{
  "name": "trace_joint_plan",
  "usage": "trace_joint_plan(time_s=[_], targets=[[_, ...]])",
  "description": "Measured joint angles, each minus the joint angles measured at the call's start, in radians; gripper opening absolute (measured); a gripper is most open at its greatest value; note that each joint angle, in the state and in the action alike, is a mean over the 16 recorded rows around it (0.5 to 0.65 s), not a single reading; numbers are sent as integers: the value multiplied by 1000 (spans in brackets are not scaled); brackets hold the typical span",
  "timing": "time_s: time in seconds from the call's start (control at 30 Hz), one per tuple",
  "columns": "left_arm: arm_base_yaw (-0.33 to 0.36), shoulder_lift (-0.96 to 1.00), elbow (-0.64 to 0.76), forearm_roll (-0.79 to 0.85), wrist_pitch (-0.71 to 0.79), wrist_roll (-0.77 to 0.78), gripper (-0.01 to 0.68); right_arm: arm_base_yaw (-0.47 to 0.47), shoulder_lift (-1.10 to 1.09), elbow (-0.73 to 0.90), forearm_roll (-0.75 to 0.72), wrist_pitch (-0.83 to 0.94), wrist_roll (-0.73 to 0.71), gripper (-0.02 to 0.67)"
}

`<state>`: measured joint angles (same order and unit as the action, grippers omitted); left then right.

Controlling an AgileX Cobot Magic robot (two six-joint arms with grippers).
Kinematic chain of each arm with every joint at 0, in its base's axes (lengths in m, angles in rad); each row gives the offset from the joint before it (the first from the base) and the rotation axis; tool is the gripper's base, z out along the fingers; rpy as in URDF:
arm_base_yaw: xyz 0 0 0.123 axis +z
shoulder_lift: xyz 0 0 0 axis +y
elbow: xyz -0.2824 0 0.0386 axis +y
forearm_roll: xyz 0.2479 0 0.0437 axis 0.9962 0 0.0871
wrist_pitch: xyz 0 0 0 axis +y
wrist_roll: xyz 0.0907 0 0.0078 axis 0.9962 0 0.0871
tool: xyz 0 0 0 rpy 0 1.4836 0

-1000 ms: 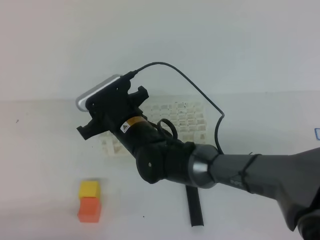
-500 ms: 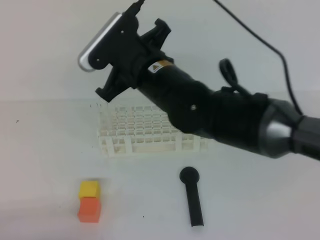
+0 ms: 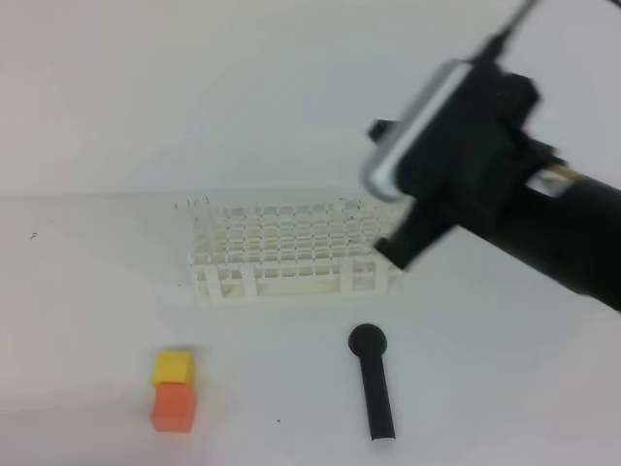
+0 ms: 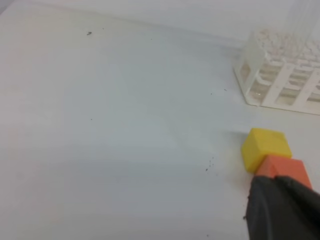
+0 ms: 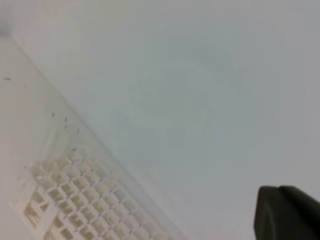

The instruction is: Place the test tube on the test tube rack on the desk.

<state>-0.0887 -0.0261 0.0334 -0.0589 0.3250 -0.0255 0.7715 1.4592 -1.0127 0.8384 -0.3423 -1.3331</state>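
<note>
The white test tube rack (image 3: 291,254) stands on the desk (image 3: 87,291) at mid-table. At its left end a faint clear test tube (image 3: 192,221) stands upright in a hole; it also shows in the left wrist view, test tube (image 4: 301,25) above the rack (image 4: 280,75). My right gripper (image 3: 391,249) hangs raised to the right of the rack, blurred, shut and holding nothing; the rack (image 5: 75,200) lies far below it. My left gripper (image 4: 282,210) shows only as a dark tip low by the blocks, shut and empty.
A black round-headed stick (image 3: 372,383) lies in front of the rack. A yellow block (image 3: 174,367) touches an orange block (image 3: 174,406) at the front left, both also in the left wrist view as yellow block (image 4: 265,146) and orange block (image 4: 282,170).
The right arm rose from the rack's left end and swung up and to the right, uncovering the rack. Its jaws closed on nothing. The left arm stayed still.
</note>
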Motion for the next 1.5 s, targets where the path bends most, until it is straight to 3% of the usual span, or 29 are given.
trace_joint_plan(time_s=[0.27, 0.5, 0.9, 1.13, 1.33, 1.5], targets=[[0, 0, 0, 0, 0, 0, -1, -3, -337, 289, 127, -100, -59, -1], [0, 3, -4, 0, 2, -3, -1, -3, -583, 458, 322, -157, -202, -1], [1, 18, -28, -2, 14, -8, -1, -3, -729, 529, 778, -251, -413, -1], [1, 20, -32, -2, 16, -9, -1, -9, -738, 533, 916, -296, -430, -1], [1, 20, -32, -1, 16, -9, -1, -85, -777, 538, 938, -194, -425, -1], [1, 15, -24, 0, 12, -9, -1, -237, -827, 540, 935, 5, -414, -1]])
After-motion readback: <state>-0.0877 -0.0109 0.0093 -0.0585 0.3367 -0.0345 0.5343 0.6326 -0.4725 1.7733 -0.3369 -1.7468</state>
